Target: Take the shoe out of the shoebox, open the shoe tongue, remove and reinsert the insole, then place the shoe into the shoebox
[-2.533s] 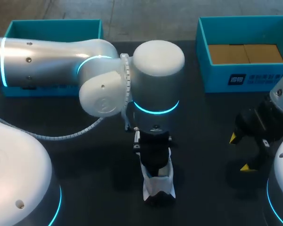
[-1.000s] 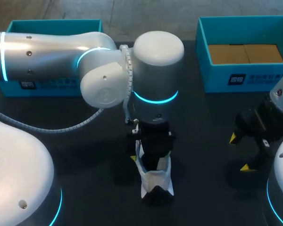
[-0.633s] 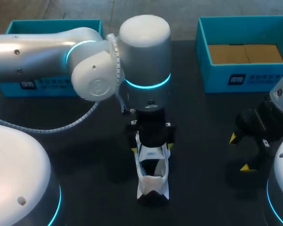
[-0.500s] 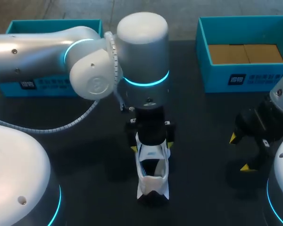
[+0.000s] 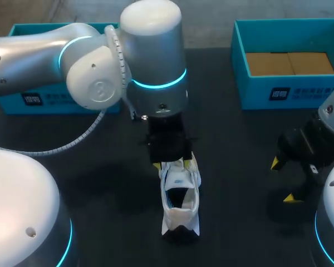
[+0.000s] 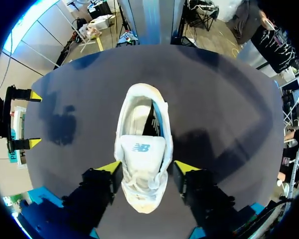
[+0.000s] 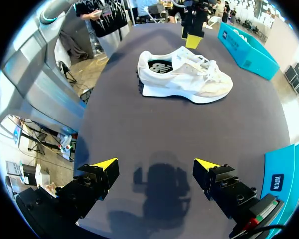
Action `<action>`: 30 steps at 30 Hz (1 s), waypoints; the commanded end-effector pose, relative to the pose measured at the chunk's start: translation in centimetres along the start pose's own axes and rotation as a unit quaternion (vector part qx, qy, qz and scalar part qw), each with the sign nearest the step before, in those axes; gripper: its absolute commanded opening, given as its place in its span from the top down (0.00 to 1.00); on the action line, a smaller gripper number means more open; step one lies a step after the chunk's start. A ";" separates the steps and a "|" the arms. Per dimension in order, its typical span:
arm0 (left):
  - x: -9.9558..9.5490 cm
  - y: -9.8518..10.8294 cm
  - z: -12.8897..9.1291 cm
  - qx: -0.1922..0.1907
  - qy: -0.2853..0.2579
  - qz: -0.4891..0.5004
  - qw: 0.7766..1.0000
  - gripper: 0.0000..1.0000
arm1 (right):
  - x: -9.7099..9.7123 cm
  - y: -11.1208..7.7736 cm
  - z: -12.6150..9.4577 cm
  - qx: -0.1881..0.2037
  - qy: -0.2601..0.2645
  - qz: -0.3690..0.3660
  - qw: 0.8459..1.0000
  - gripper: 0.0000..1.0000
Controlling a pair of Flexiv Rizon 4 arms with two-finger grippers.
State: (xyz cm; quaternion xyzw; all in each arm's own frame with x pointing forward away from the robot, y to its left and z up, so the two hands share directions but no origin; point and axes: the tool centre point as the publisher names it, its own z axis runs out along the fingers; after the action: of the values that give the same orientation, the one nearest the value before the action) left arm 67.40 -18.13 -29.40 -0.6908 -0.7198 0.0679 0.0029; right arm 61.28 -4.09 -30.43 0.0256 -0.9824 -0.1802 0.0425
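A white sneaker [image 5: 180, 203] lies on the dark table, heel toward me, its tongue raised with the label showing. My left gripper [image 5: 172, 162] hangs over the laces at the toe end. In the left wrist view the sneaker [image 6: 143, 149] lies between the left gripper's [image 6: 148, 168] yellow tips, which stand apart on either side of the forefoot, with a thin gap on one side. My right gripper [image 5: 282, 179] is open with nothing in it, off to the sneaker's right. Seen from the right wrist, the sneaker [image 7: 184, 77] is well ahead of the right gripper [image 7: 154, 167].
A teal shoebox [image 5: 242, 72] with a brown cardboard floor stands at the back right. A second teal box [image 5: 22, 100] sits at the back left, partly hidden by my left arm. Bare dark table lies between the sneaker and the right gripper.
My left gripper has drawn back from the shoe's opening toward the toe, uncovering the tongue. Its fingers have opened wider apart. The right arm has not moved.
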 end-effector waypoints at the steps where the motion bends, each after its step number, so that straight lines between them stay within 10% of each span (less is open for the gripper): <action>1: 0.0 -0.1 0.0 -0.007 0.001 0.001 1.000 0.64 | 0.1 0.0 0.1 0.001 -0.001 0.000 1.000 0.00; 5: -0.5 0.2 1.1 -0.005 0.002 0.008 1.000 0.77 | 0.1 0.0 0.1 0.001 -0.001 0.000 1.000 0.00; 23: -1.6 -1.2 5.9 0.025 0.012 0.030 0.999 0.73 | 0.1 0.0 0.1 0.001 -0.001 0.000 1.000 0.00; 30: -1.2 -1.4 4.2 0.011 0.004 0.032 0.999 0.71 | 0.1 0.0 0.1 0.001 -0.001 0.000 1.000 0.00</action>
State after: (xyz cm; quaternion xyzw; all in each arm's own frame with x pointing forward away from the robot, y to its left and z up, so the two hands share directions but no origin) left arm 65.98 -20.37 -34.32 -0.7136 -0.6962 0.0766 0.0155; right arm 61.28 -4.09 -30.43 0.0256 -0.9824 -0.1802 0.0425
